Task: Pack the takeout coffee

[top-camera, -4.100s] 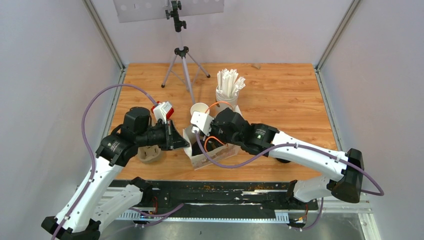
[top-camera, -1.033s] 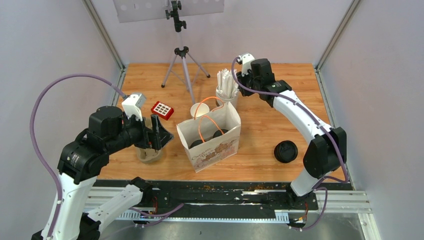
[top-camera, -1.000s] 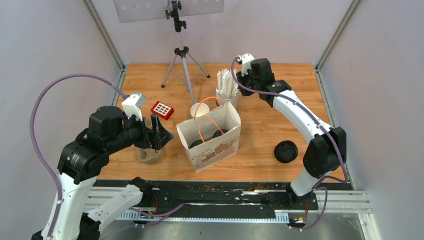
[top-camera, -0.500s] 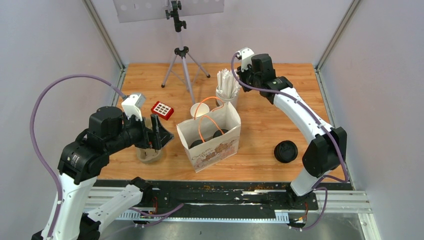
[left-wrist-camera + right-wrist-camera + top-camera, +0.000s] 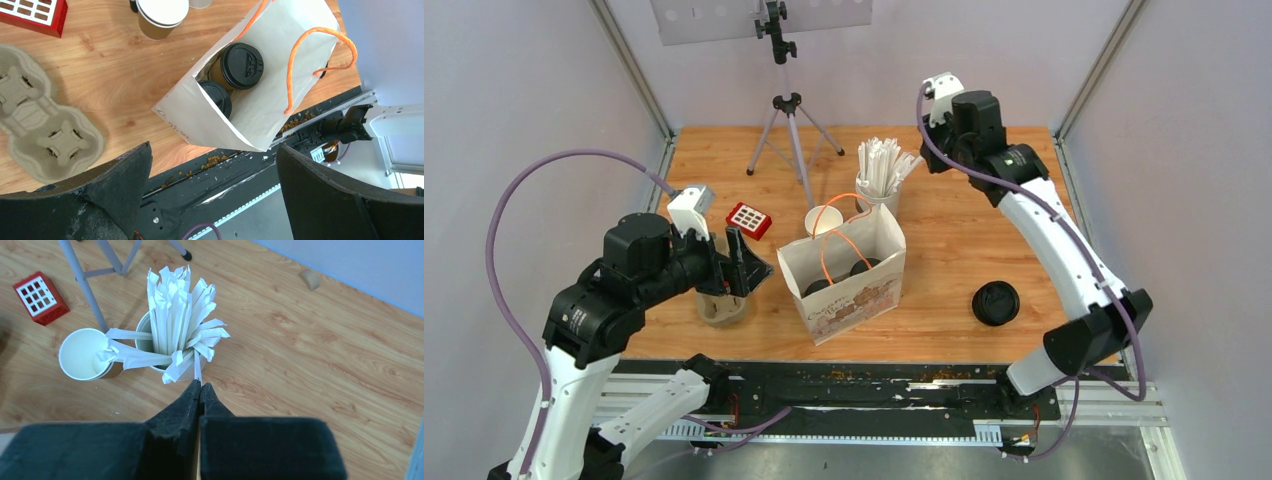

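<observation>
Two takeout coffee cups, each with a black lid (image 5: 242, 65) (image 5: 216, 97), stand inside the white paper bag (image 5: 854, 300) with orange handles at the table's middle. They also show from above (image 5: 860, 267) (image 5: 817, 287). My left gripper (image 5: 214, 147) hovers wide open left of and above the bag (image 5: 270, 115), holding nothing. My right gripper (image 5: 200, 384) is shut on the end of a paper-wrapped straw (image 5: 196, 362). That straw leans out of the white cup of straws (image 5: 175, 315) behind the bag. From above, the right gripper (image 5: 927, 158) is just right of the straws (image 5: 882, 165).
An open brown cup without a lid (image 5: 824, 220) stands beside the straw cup. A cardboard cup carrier (image 5: 722, 310) and a red box (image 5: 749, 217) lie at the left. A tripod (image 5: 789, 130) stands at the back. A black lid (image 5: 995, 303) sits right of the bag.
My right gripper has shut on a straw and drawn back up and to the right, fanning the straws that way. The left arm has moved up and away from the bag, and its gripper has opened wide.
</observation>
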`<action>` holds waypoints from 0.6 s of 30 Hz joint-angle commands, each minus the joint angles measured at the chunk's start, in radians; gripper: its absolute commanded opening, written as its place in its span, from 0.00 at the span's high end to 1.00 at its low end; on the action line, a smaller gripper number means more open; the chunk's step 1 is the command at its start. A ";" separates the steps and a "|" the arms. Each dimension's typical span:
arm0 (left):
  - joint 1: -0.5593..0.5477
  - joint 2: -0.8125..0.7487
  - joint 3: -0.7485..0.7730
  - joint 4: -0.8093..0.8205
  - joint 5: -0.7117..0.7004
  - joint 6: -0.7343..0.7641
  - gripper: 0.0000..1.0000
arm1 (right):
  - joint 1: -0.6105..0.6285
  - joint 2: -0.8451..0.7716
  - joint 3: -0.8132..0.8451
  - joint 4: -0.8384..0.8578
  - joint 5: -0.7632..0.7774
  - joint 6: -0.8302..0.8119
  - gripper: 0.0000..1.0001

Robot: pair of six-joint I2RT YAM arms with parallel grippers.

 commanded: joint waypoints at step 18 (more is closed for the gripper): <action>-0.003 0.009 -0.015 0.088 -0.004 -0.020 0.00 | 0.001 -0.415 0.317 -0.523 0.033 0.367 1.00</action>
